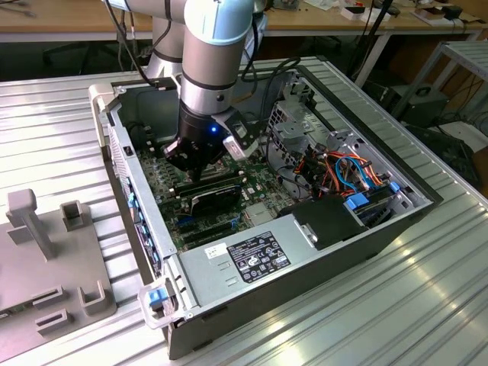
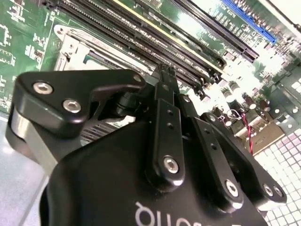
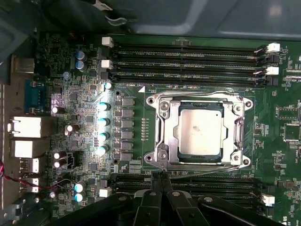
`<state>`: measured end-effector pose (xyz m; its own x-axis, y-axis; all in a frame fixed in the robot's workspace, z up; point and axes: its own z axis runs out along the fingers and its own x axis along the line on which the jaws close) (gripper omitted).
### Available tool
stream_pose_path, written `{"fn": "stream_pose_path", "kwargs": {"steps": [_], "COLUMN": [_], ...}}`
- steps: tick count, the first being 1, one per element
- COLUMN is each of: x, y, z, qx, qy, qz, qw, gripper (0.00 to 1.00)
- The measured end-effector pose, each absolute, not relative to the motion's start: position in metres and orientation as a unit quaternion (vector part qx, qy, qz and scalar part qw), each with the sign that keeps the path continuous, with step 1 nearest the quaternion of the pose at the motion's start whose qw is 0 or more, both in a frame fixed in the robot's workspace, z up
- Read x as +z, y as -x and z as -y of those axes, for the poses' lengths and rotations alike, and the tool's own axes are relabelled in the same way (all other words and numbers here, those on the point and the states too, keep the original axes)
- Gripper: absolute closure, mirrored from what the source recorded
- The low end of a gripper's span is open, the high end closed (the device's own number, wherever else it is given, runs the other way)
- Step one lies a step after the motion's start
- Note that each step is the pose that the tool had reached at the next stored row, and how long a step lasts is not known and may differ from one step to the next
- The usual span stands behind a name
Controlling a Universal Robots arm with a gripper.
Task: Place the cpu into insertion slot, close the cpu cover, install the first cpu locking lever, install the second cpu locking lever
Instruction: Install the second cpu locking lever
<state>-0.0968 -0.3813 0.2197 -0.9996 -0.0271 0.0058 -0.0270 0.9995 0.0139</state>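
In the first wrist view the cpu lies silvery face up in the insertion slot. The cpu cover is folded flat over it, its window framing the chip. One thin wire lever lies along one edge of the frame and another lever along the opposite edge. My gripper is shut, its black fingertips pressed together just off the socket's lever edge, over a memory slot; I cannot tell whether they touch the lever. The gripper also looks shut with nothing in it in the second wrist view. The exterior view shows the gripper low inside the computer case.
Long black memory slots flank the socket on both sides. Upright capacitors and rear ports stand beside it. The case walls, power supply and cable bundle hem in the arm. A grey fixture sits on the exterior view's left.
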Motion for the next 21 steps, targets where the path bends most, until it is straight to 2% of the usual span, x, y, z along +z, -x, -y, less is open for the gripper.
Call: {"fn": "stream_pose_path", "kwargs": {"steps": [14,21], "x": [0.212,0.208], "y": [0.106,0.106], "z": [0.372,0.371], "qx": [-0.013,-0.024], "qy": [-0.013,-0.014], "qz": [1.0,1.0], "qw": [0.003,0.003], "gripper": [0.89,0.89]}}
